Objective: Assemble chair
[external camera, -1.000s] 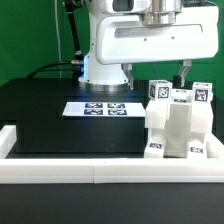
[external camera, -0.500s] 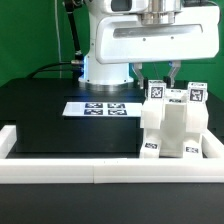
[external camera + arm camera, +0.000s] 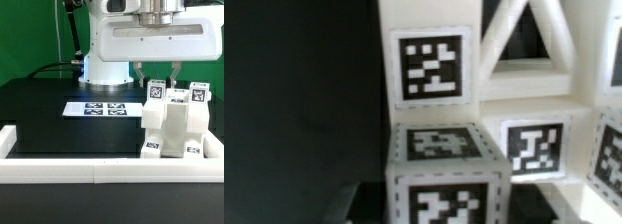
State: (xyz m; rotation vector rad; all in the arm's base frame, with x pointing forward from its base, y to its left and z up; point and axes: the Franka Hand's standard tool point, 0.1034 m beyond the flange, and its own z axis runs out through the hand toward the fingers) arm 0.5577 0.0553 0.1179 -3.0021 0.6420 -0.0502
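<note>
The chair stands partly built at the exterior view's right, a blocky white body with black-and-white tags on its upper faces. My gripper hangs straight over it, its two dark fingers pressed against both sides of a small tagged post on the chair's top left corner. In the wrist view that post sits between the jaws of my gripper, with more tagged white chair faces beyond it.
The marker board lies flat on the black table behind the chair. A low white border rail runs along the front, with another stretch at the exterior view's left.
The fingers stood wide apart a second ago. They have closed in on the tagged post and stayed there; the chair has shifted slightly.
</note>
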